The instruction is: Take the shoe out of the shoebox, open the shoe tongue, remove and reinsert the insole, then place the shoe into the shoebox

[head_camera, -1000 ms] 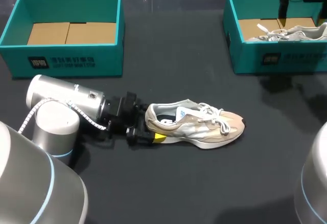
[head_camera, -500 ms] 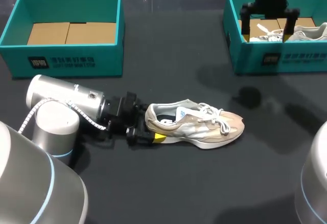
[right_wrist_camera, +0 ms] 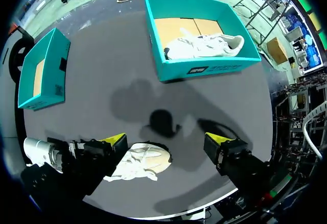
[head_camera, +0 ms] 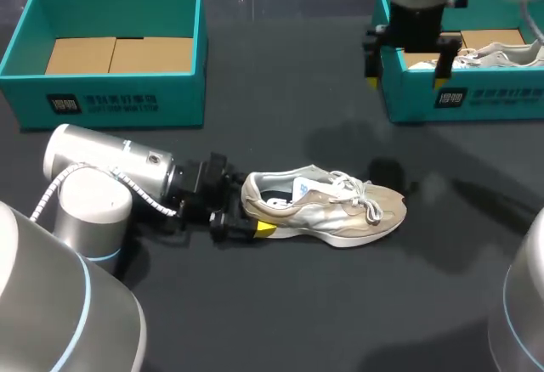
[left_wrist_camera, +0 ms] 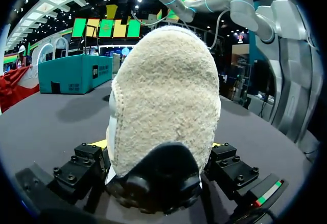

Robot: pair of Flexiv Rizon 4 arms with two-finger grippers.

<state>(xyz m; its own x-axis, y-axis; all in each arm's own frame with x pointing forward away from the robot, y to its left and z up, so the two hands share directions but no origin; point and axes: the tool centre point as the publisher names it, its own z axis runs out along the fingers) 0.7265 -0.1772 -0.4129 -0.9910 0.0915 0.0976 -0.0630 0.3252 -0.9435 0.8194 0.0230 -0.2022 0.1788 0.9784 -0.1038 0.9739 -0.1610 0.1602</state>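
Observation:
A beige and white shoe (head_camera: 327, 208) lies on its sole in the middle of the dark table, toe to the right, tongue and laces up. My left gripper (head_camera: 255, 205) lies low at the heel. In the left wrist view the heel (left_wrist_camera: 163, 106) fills the space between its wide-set fingers, which press against both sides. My right gripper (head_camera: 406, 56) hangs high and open by the right shoebox's near-left corner. The right wrist view looks straight down past my right gripper (right_wrist_camera: 167, 142) onto the shoe (right_wrist_camera: 145, 163).
An empty teal shoebox (head_camera: 119, 100) stands at the back left. A second teal shoebox (head_camera: 476, 100) at the back right holds a white shoe (head_camera: 497, 53). My left arm's silver wrist (head_camera: 102, 168) lies along the table left of the shoe.
My right arm has swung in from the back right and over the right shoebox, moving left and toward the table's middle. The left arm and the shoe have stayed still.

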